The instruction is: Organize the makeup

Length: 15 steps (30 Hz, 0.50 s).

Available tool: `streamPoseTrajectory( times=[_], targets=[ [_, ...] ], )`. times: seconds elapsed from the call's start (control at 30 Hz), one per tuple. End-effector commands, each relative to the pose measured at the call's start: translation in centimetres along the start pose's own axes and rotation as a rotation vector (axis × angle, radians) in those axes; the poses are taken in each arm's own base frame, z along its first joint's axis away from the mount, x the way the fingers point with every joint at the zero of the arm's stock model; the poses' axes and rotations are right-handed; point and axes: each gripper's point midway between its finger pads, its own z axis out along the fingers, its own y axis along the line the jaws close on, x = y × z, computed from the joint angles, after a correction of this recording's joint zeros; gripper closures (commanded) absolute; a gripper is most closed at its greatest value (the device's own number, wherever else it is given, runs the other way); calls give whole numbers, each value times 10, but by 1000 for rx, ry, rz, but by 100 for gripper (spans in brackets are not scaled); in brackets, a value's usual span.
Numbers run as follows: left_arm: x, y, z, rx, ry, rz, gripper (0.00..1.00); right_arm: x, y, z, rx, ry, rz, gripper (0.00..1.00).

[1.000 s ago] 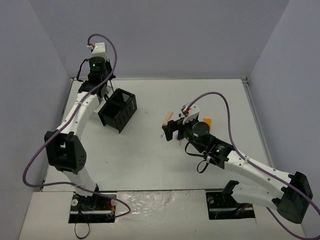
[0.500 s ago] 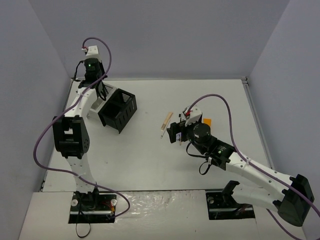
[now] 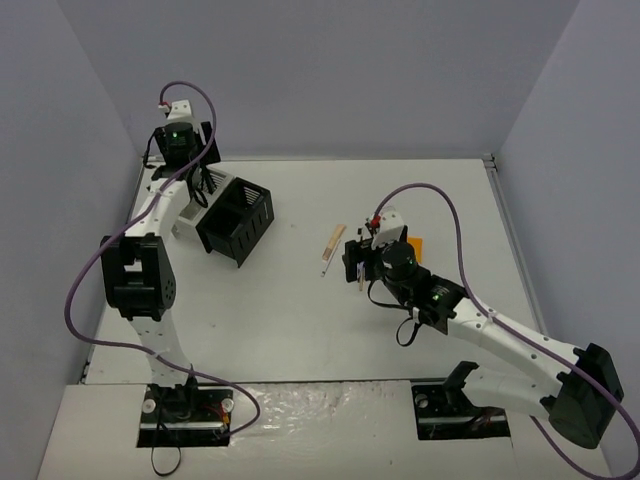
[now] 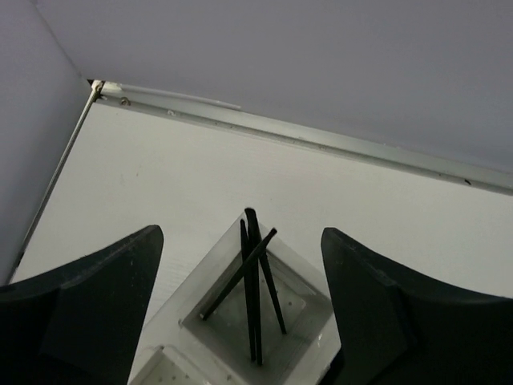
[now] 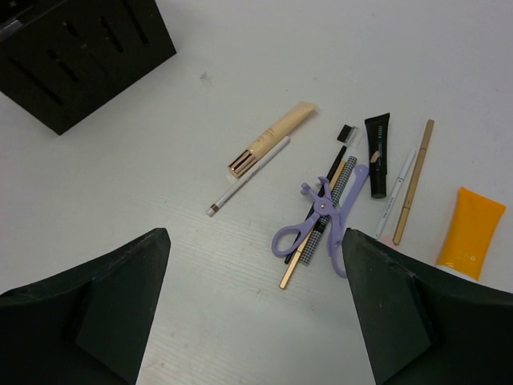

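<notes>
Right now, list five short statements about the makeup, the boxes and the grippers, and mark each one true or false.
1. Thin black pencils stand in a compartment of the white box. True.
2. The orange tube lies inside the black box. False: it lies on the table, apart from that box.
3. The lilac looped piece lies on the table among pencils. True.
4. The right gripper is shut on the beige stick. False: it is open and holds nothing; the stick lies on the table.
5. The left gripper is open above the white box. True.
</notes>
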Motion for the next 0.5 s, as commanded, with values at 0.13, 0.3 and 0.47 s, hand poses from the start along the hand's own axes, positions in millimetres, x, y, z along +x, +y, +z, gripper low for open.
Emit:
streamPoseTrajectory(
  times=[0.13, 0.3, 0.47],
  targets=[
    [-101, 7, -153, 53, -116, -142, 12, 1, -31, 37, 173, 98, 67, 44],
    [-67, -2, -209, 165, -37, -166, 11, 18, -45, 63, 222, 171, 105, 60],
    [-4, 3, -241, 204, 58, -135, 11, 37, -58, 92, 263, 245, 110, 70]
  ],
)
